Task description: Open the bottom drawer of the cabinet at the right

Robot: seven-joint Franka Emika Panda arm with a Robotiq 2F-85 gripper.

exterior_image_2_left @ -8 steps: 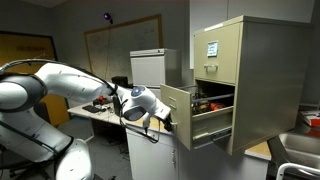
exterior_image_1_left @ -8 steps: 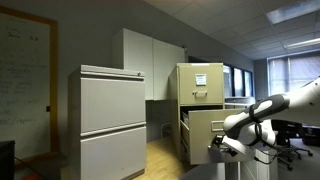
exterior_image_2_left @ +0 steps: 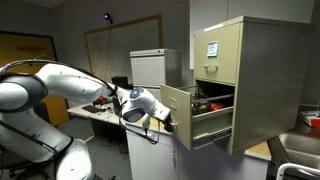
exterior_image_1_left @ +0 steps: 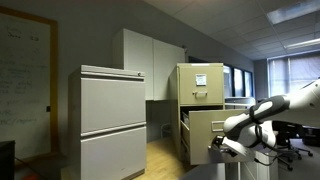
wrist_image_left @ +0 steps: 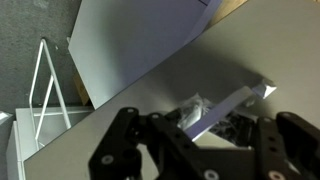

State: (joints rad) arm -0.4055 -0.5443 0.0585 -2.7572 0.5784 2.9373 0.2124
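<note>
- Tall narrow metal filing cabinet: beige-tan; bottom drawer front same tan.
- Paper sheet on top drawer: white.
- Wide two-panel cabinet: pale grey.
- Robot arm: white.
- Gripper: black.
- Bar-shaped drawer handle: silver.
</note>
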